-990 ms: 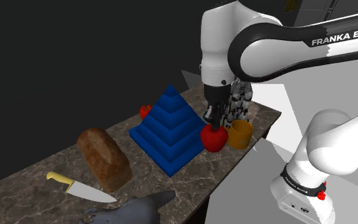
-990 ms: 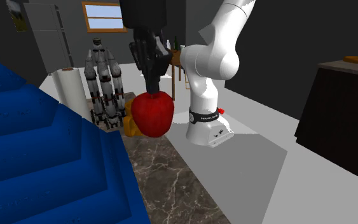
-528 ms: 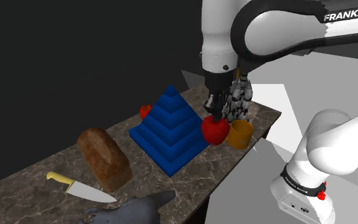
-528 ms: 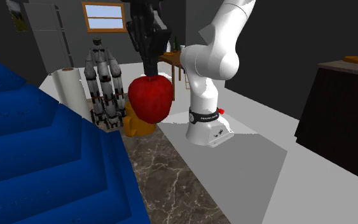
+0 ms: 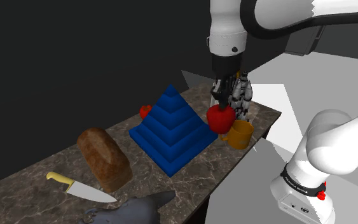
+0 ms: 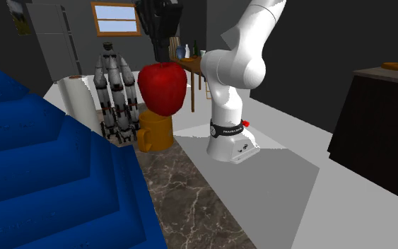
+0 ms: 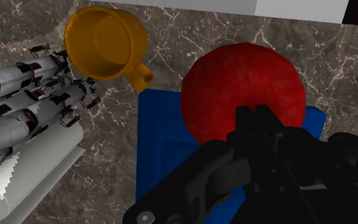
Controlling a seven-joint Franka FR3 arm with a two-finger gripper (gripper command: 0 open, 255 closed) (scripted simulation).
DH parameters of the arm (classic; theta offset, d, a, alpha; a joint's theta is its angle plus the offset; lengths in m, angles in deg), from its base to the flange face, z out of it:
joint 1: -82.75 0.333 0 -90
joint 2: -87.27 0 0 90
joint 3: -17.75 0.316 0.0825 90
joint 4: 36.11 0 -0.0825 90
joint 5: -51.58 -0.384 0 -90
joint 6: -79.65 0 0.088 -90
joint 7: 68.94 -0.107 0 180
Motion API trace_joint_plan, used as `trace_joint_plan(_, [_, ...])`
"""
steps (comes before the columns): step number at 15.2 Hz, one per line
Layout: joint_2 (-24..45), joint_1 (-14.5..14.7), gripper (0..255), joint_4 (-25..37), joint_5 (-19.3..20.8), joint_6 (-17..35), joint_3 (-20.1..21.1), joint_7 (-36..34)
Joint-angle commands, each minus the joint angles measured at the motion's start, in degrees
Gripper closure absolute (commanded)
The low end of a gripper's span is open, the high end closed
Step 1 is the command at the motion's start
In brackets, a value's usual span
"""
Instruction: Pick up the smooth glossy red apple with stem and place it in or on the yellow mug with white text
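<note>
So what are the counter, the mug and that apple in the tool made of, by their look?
Counter: looks like stone, marble perhaps; dark brown with pale veins. Mug: plain orange-yellow, dull finish; ceramic or plastic, hard to say. Apple: deep red, faintly mottled skin, clasped in the tool.

The shoulder view is dim: the marble desk (image 5: 25, 188) reads dull brown beside a black area (image 5: 56, 57), while the white arm (image 5: 336, 143) is bright, with soft grey shading on its curves. The floor (image 5: 234, 197) falls into paler and darker grey wedges. In the second exterior view the window (image 6: 114, 15) glows pale, and the red apple (image 6: 162, 86) darkens toward its edges, without glare.
</note>
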Motion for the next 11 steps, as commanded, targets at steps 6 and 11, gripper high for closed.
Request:
trace_joint_plan(6, [-4.4,-2.2,255,0.8,5.6,-5.8,-8.8,9.0])
trace_joint_plan(11, [-5.5,-4.0,255,3.0,10.2,-9.1,-14.9,15.6])
